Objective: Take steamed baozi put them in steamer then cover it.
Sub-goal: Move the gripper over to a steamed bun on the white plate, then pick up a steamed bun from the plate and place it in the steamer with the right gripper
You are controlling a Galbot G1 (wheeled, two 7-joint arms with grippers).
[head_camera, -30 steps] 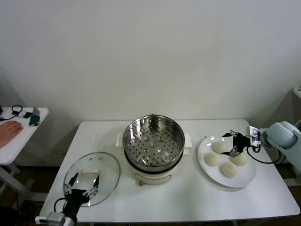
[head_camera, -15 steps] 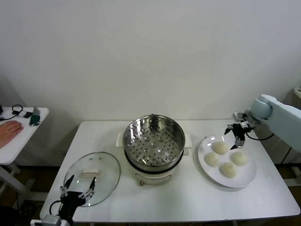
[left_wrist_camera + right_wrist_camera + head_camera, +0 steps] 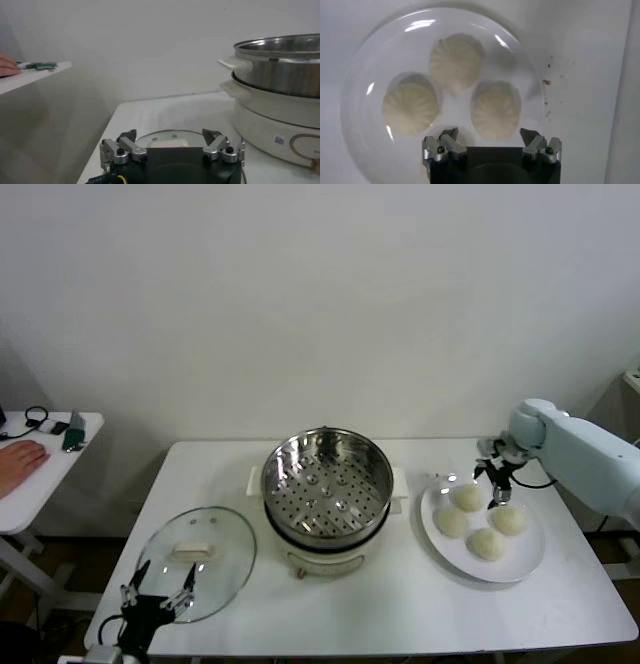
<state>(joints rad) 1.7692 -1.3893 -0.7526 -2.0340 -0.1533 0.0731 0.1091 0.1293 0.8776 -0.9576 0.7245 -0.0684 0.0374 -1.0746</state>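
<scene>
Four off-white baozi lie on a white plate [image 3: 527,558] at the table's right; one [image 3: 467,497] is at the back, another [image 3: 486,544] at the front. My right gripper [image 3: 497,484] hovers open and empty over the plate's back, between the back bun and the right bun [image 3: 509,520]. In the right wrist view its open gripper [image 3: 490,137] hangs above three buns, nearest one [image 3: 496,109]. The empty steel steamer [image 3: 326,484] sits on its white cooker base at centre. The glass cover [image 3: 196,562] lies flat at front left. My left gripper [image 3: 155,596] is open at its near edge.
A small side table [image 3: 40,469] with a person's hand [image 3: 22,454] and small items stands at far left. In the left wrist view the cover's cream handle [image 3: 167,143] lies just beyond my open left gripper [image 3: 170,136], with the steamer [image 3: 280,65] and cooker base [image 3: 270,125] beside it.
My right arm has swung up and in, and its gripper has stayed over the plate's back, shifting slightly left. My left gripper has drawn back from the cover toward the table's front edge.
</scene>
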